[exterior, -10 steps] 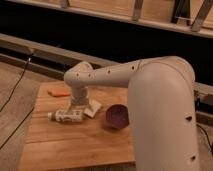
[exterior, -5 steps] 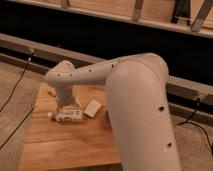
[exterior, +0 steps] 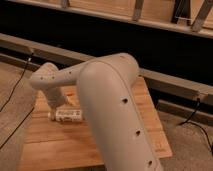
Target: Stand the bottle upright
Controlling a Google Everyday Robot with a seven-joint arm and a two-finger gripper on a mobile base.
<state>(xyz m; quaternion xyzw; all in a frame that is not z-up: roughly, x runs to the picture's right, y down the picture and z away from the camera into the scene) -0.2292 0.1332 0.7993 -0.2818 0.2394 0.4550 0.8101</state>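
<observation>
**Bottle flat on the desk, arm right over it**

Across most of the frame is the arm point(exterior: 112, 110), a fat pale tube coming in from bottom right and bending at an elbow near the left side. From there a shorter link drops toward the desk point(exterior: 55, 145), a light wooden slab with planked grain.

The gripper point(exterior: 59, 109) sits at the end of that link, down at the desk's left part, above the bottle point(exterior: 67, 115). It's open, not gripping the bottle, though I can't tell whether it's touching it.

The bottle lies on its side, long axis running roughly left to right across the desk, pale label facing up. It pokes out rightward from under the gripper, so my guess is the grab happens near the left end and the bottle gets tipped up from there.

Around the desk is greyish floor with a black cable point(exterior: 17, 85) trailing on the left, and a dark wall with wooden rails behind.
</observation>
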